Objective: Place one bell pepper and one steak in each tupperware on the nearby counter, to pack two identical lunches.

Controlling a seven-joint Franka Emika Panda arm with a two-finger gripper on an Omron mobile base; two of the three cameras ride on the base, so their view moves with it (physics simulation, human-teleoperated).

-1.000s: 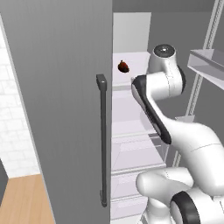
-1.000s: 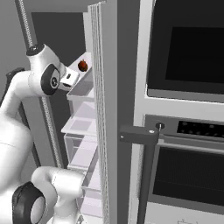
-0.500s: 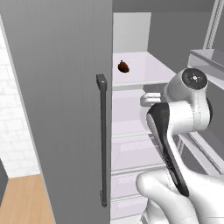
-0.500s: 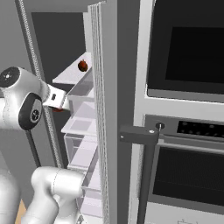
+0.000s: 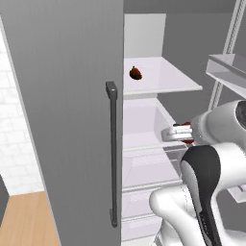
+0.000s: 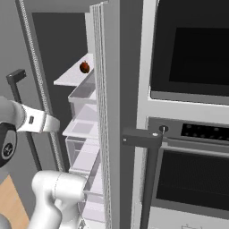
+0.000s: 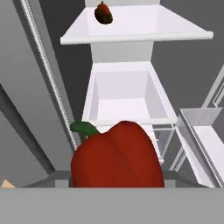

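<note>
A bright red bell pepper (image 7: 116,159) with a green stem fills the low middle of the hand view, and my gripper (image 7: 116,177) is shut on it, its fingertips hidden behind the fruit. From the left base view a sliver of this pepper (image 5: 188,140) shows at the gripper (image 5: 182,134), in front of the open fridge's drawers. A second, darker bell pepper (image 5: 135,73) (image 6: 84,67) (image 7: 103,14) sits alone on the white fridge shelf (image 5: 161,79), well above and beyond the gripper. The steaks, the tupperware and the counter are out of view.
The grey fridge door (image 5: 72,96) with its bar handle (image 5: 112,153) stands shut on the left. Clear drawers (image 7: 122,100) lie below the shelf, door bins (image 7: 205,140) on the right. A built-in oven (image 6: 192,53) with a light grey handle (image 6: 145,138) adjoins the fridge.
My arm has drawn back from the shelf and dropped lower, out toward the base, carrying the bright red pepper. The darker pepper has stayed on the shelf.
</note>
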